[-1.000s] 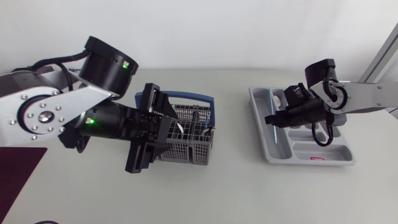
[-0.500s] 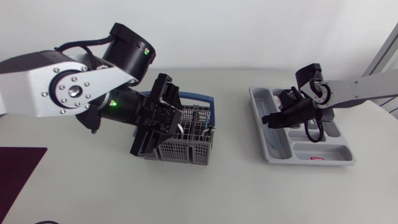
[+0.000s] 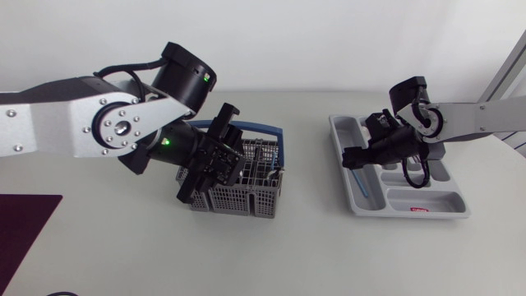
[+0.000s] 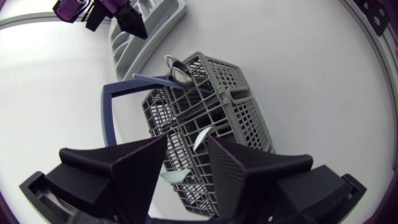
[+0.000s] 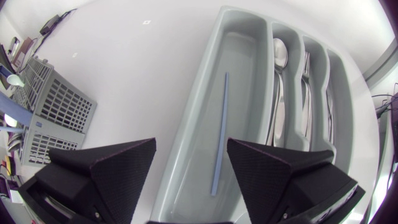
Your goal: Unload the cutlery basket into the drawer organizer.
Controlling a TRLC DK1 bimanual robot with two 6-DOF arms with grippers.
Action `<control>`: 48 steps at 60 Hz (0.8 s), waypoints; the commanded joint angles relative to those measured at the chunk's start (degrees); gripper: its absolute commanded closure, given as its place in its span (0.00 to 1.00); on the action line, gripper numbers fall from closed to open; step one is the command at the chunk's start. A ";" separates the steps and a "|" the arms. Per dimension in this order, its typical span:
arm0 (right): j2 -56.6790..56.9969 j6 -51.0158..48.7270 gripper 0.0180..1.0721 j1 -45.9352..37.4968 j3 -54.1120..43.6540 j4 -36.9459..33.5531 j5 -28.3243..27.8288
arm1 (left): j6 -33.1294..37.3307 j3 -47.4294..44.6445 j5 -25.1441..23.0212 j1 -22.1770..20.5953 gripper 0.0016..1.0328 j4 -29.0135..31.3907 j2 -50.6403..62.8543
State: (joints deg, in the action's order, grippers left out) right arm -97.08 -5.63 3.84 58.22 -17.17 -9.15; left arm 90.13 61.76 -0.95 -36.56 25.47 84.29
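Observation:
The grey cutlery basket (image 3: 246, 182) with a blue handle (image 3: 261, 129) stands left of centre. My left gripper (image 3: 223, 161) hangs over its near-left part, open. In the left wrist view the basket (image 4: 217, 102) lies ahead of the open left gripper (image 4: 186, 138); a spoon (image 4: 176, 65) and pale cutlery tips (image 4: 201, 138) stick up in it. The grey drawer organizer (image 3: 419, 210) sits at the right. My right gripper (image 3: 367, 149) is open above its long left compartment, where a thin blue stick (image 5: 219, 134) lies. Spoons (image 5: 279, 55) and forks fill the neighbouring compartments.
The basket's blue handle (image 4: 118, 99) arches beside my left fingers. From the right wrist, the basket (image 5: 53, 109) shows far off to the side of the organizer (image 5: 186, 134). A dark mat (image 3: 20, 226) lies at the table's left edge.
My right gripper has opened, and the blue stick it held now lies in the organizer. The left arm has swung in over the basket, its fingers closing slightly.

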 commanded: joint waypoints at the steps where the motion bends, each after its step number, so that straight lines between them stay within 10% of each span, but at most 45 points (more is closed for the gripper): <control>1: 1.19 0.00 0.19 0.65 -1.79 -0.50 0.01 | 3.65 -2.25 0.34 0.34 0.59 -1.04 1.58; 48: 3.03 -1.14 0.19 0.56 -5.39 1.35 -1.66 | 8.84 -4.45 2.36 1.40 0.73 -7.28 4.57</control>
State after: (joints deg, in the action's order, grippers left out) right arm -95.13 -6.22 4.40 54.13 -16.27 -10.68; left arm 96.14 58.81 0.99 -35.68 18.68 88.84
